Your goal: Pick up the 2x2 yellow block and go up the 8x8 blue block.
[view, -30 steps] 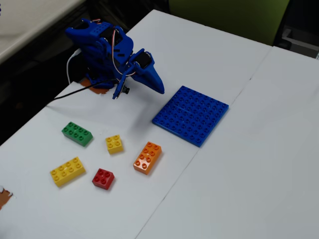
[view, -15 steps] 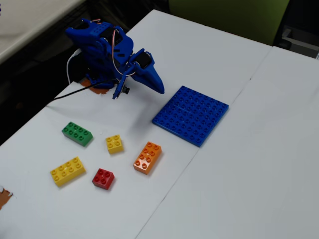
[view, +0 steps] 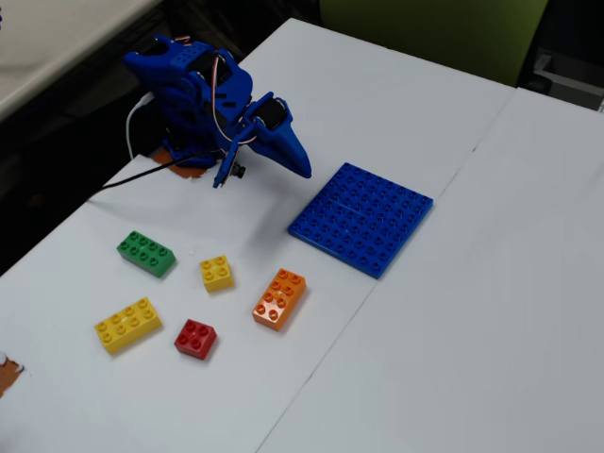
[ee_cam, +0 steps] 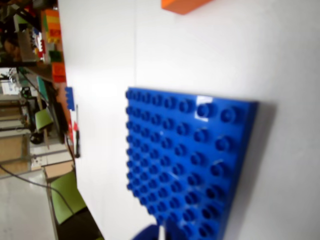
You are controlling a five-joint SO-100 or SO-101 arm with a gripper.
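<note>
The 2x2 yellow block (view: pixel 217 273) sits on the white table in the fixed view, between a green brick and an orange brick. The 8x8 blue block (view: pixel 361 218) lies flat to its right and fills the middle of the wrist view (ee_cam: pixel 190 160). My blue arm is folded at the back left. Its gripper (view: pixel 300 168) hangs above the table just left of the blue block, its fingers together in one point and holding nothing. Only a blurred blue tip of the gripper (ee_cam: pixel 150 234) shows at the wrist view's bottom edge. The yellow block is outside the wrist view.
An orange brick (view: pixel 279 298) lies right of the yellow block; its edge shows at the wrist view's top (ee_cam: pixel 182 5). A green brick (view: pixel 146 253), a long yellow brick (view: pixel 127 325) and a red brick (view: pixel 195 339) lie at front left. A seam crosses the table.
</note>
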